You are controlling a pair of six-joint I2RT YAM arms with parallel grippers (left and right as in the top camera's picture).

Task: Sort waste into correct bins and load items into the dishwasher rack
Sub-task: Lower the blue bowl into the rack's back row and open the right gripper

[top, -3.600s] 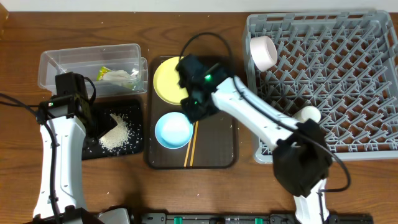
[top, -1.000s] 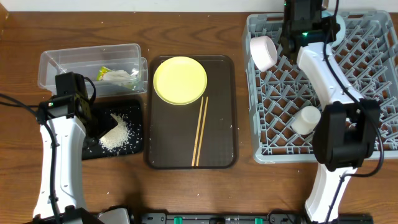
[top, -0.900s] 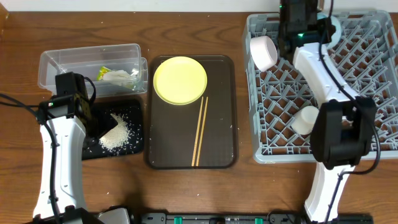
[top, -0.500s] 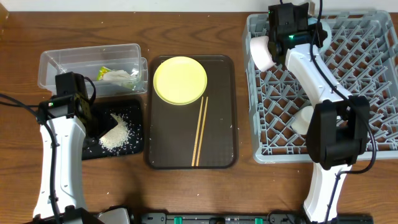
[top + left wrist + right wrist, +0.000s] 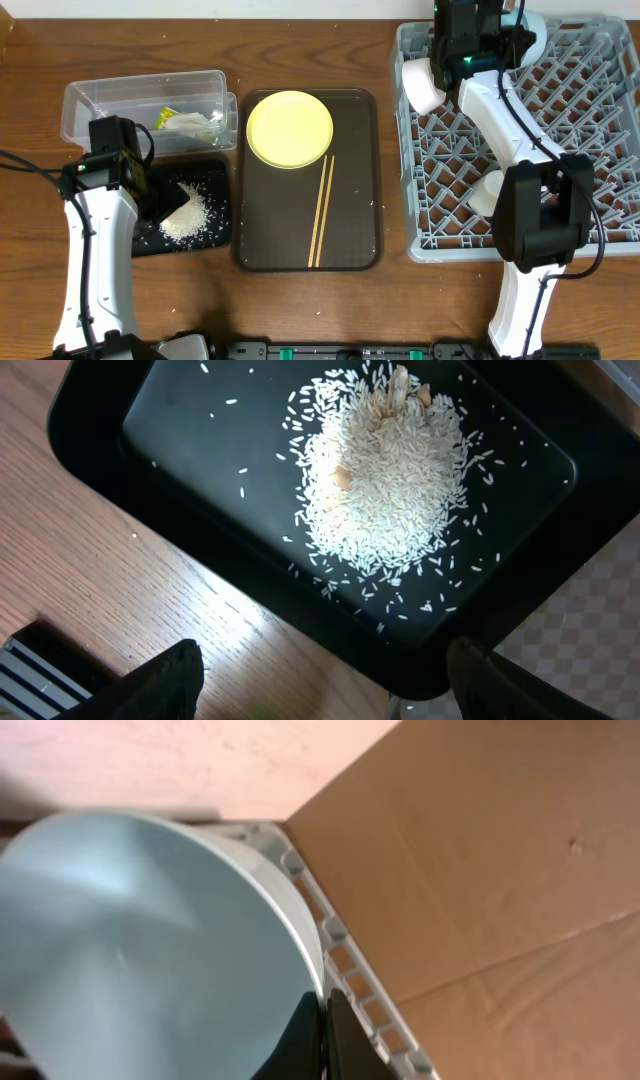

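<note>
Overhead, the right arm [image 5: 500, 100] reaches to the far edge of the rack [image 5: 575, 120]. Its wrist hides the fingers, and only a sliver of the blue bowl [image 5: 531, 22] shows beside it. The right wrist view supplies the rest: the right gripper [image 5: 322, 1010] is pressed together, pinching the bowl's rim, just beside the rack's corner rim.

The left wrist view shows the left gripper [image 5: 322, 655], spread wide over the near edge of the black tray [image 5: 120, 470], which holds the rice [image 5: 385, 480].

Half a second earlier the right wrist stood nearer the white bowl [image 5: 422, 85] and covered more of the blue bowl. Earlier still, that bowl lay on the brown tray [image 5: 360, 180], beside the chopsticks [image 5: 320, 210] and below the plate [image 5: 290, 128]. The left arm has not moved
</note>
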